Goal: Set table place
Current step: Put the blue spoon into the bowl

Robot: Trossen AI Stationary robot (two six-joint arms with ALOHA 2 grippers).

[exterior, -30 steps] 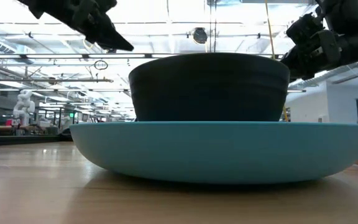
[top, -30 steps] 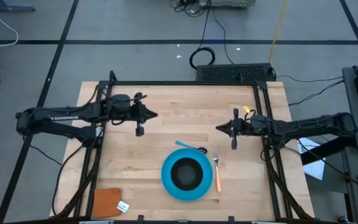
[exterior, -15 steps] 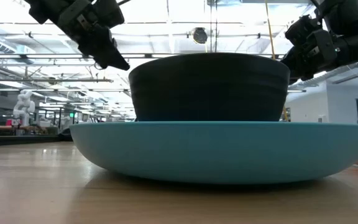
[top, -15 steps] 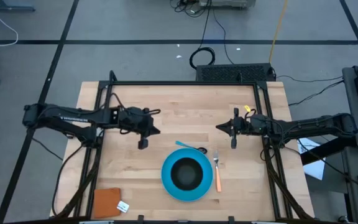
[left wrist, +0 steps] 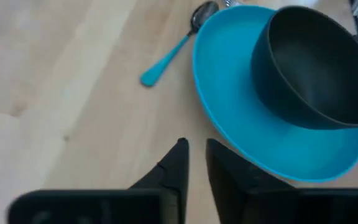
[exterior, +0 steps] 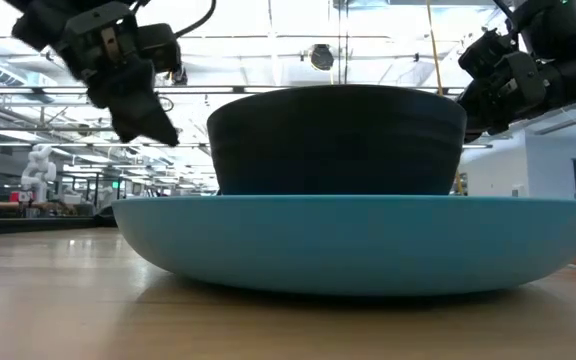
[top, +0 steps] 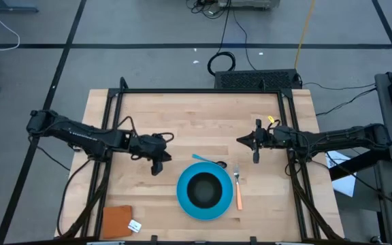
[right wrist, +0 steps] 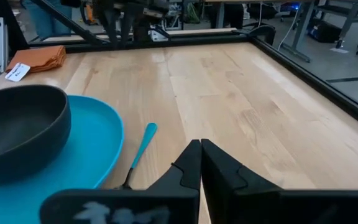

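The bright-blue plate lies flat on the table near its near edge, and the black bowl stands in it. The teal-handled spoon lies on the wood just beyond the plate's far rim. The orange-handled fork lies along the plate's right side. My left gripper hovers left of the plate, fingers nearly together, pointing at its rim. My right gripper hangs shut above the table, beyond the fork. In the right wrist view, spoon and bowl show ahead.
A brown-orange square with a white tag lies at the table's near left corner. The black frame rail runs along the edges. Bare wood lies between the two grippers and across the far half of the table.
My left gripper has swung from the far left part of the table toward the near edge and the right, nearing the plate's left rim, and has come down lower. Plate, bowl, spoon and fork have not moved.
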